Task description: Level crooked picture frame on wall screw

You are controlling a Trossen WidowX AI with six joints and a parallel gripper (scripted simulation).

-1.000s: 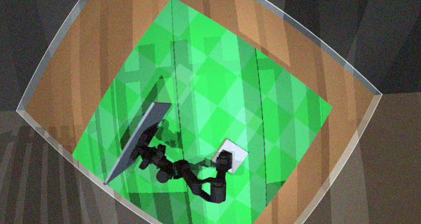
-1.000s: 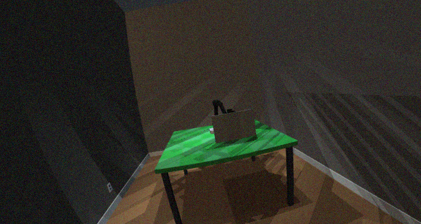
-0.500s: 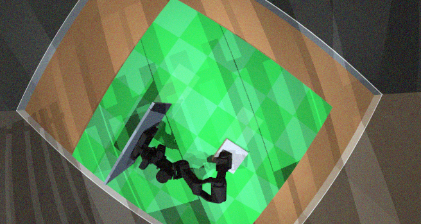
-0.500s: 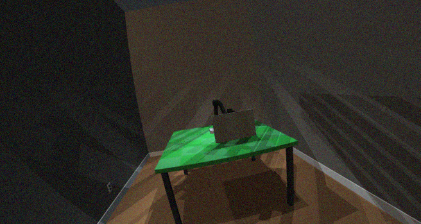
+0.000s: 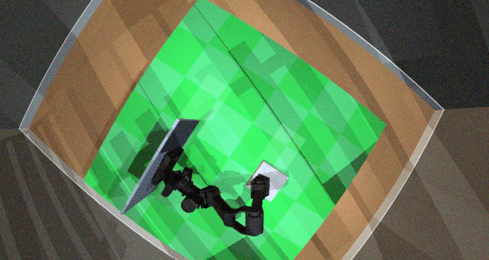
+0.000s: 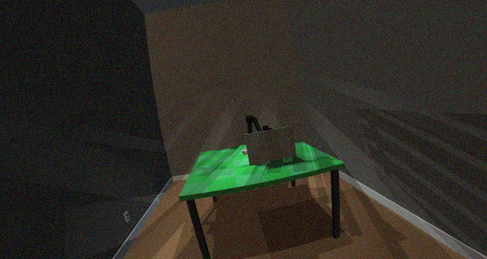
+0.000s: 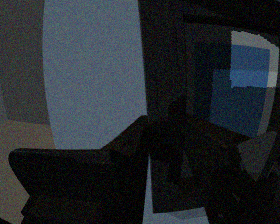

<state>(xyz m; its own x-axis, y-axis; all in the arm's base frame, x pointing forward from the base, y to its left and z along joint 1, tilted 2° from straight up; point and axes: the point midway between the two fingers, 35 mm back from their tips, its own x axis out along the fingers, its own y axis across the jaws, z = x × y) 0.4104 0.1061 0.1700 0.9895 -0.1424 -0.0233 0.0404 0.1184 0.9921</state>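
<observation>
Gripping what looks like the picture frame (image 7: 191, 103), the gripper (image 5: 169, 163) stands narrowly closed.

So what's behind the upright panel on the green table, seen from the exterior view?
Only the arm's upper links show above the wall panel. The panel hides the gripper clamped on the picture frame; the top view shows it against the panel's far face.

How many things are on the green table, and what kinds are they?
Robot arm: 1, its gripper shut on the picture frame
Upright wall panel: 1
Dark picture frame: 1
White base plate: 1
Total: 4 on the green table
</observation>
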